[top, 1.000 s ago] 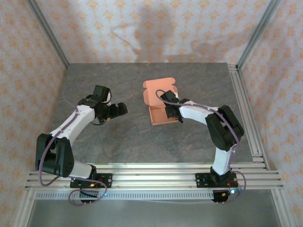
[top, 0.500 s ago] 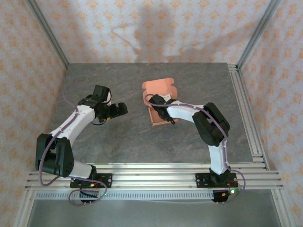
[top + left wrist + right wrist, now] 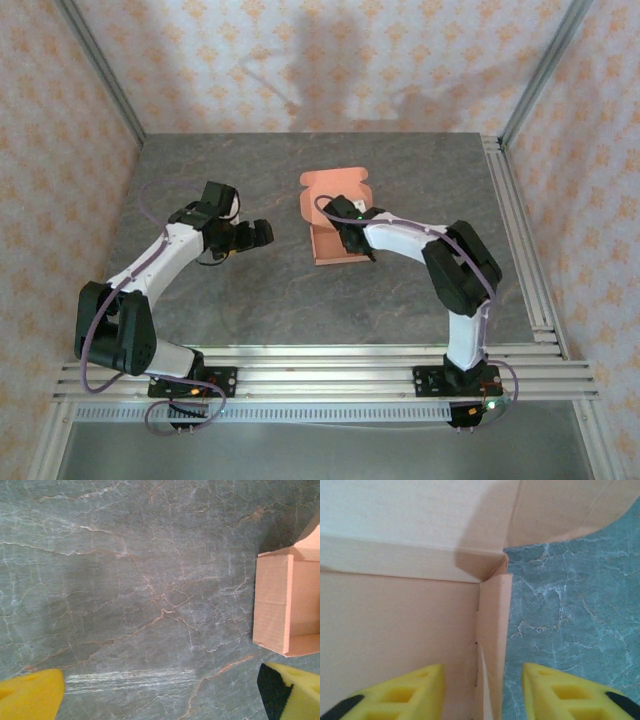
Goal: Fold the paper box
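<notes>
Top external: the paper box (image 3: 335, 188) sits mid-table, slightly right of centre, on the grey stone table (image 3: 250, 300). It is an open tray with its lid flap lying back toward the far side. The right gripper (image 3: 357, 243) is over the box's right side, at the near half of the tray. The left gripper (image 3: 262, 234) is to the left of the box, apart from it, pointing toward it.

Left wrist: left gripper (image 3: 160, 700) jaws spread wide, yellow fingertips (image 3: 30, 697) at opposite lower corners with only bare table (image 3: 125, 580) between them. The paper box (image 3: 287, 605) is at the right edge, not touched.

Right wrist: right gripper (image 3: 487, 695) jaws parted and straddling the side wall of the paper box (image 3: 395, 625). One yellow finger (image 3: 405, 692) is inside over the tray floor, the other outside over the table (image 3: 560, 615). There is a gap on each side of the wall, so no grip.
</notes>
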### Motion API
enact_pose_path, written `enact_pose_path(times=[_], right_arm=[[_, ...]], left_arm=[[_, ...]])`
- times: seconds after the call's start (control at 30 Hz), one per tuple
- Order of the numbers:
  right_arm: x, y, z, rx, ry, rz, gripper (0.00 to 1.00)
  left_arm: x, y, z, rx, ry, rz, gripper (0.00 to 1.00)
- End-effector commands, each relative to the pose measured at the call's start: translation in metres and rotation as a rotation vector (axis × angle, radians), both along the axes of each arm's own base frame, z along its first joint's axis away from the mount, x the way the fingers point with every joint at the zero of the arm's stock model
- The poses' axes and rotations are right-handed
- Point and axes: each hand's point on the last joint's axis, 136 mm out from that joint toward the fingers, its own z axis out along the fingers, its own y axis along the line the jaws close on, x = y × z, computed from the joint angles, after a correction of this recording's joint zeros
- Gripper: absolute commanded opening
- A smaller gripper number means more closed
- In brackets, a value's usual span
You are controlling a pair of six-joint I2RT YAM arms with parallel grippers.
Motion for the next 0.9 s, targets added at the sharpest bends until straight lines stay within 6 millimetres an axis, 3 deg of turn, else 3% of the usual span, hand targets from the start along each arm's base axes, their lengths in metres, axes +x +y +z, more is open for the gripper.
enact_pose_path(times=[0.0, 0.3, 0.47, 0.7, 0.87], right_arm=[[0.006, 0.007, 0.027, 0.164, -0.043, 0.027, 0.47], [0.010, 0.003, 0.049, 0.410, -0.060, 0.049, 0.51], [0.024, -0.010, 0.070, 0.519, -0.108, -0.010, 0.51], [0.052, -0.027, 0.093, 0.483, -0.148, -0.044, 0.53], [0.071, -0.033, 0.105, 0.450, -0.110, -0.002, 0.58]], left_arm=[[0.003, -0.004, -0.004, -0.004, 0.002, 0.005, 1.00], [0.014, -0.024, 0.001, -0.038, -0.035, -0.030, 1.00], [0.039, -0.033, 0.013, -0.058, -0.103, -0.007, 1.00], [0.082, -0.043, 0.036, 0.009, -0.110, 0.007, 1.00], [0.109, -0.054, 0.046, 0.085, -0.063, -0.062, 0.94]])
